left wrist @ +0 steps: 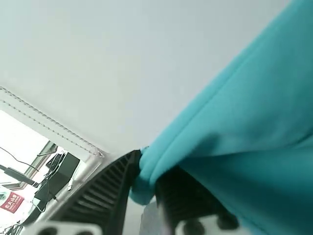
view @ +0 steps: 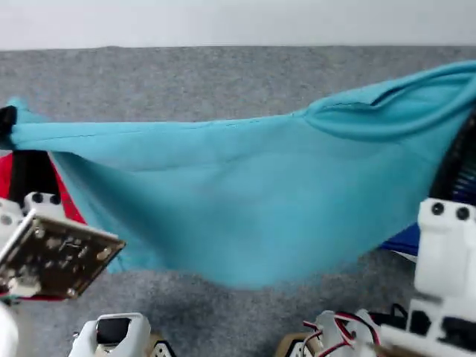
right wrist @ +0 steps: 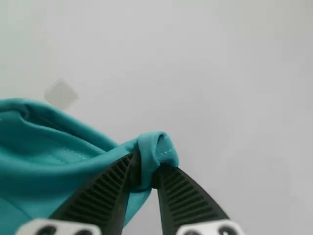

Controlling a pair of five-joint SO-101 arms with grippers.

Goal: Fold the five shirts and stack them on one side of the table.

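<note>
One teal shirt (view: 245, 186) hangs stretched above grey tabletop (view: 186, 82), unfolded. Left tool (left wrist: 146, 169) pinches one corner, right tool (right wrist: 146, 166) another. Red cloth (view: 4, 175) and blue cloth (view: 405, 242) beneath, possibly other shirts. Most of task left.

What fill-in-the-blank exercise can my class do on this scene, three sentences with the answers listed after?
The left tool and the right tool are both ____ on the teal shirt. The shirt hangs stretched between ____ arms. The table below it has a ____ surface.
Missing words: shut; two; grey.
</note>
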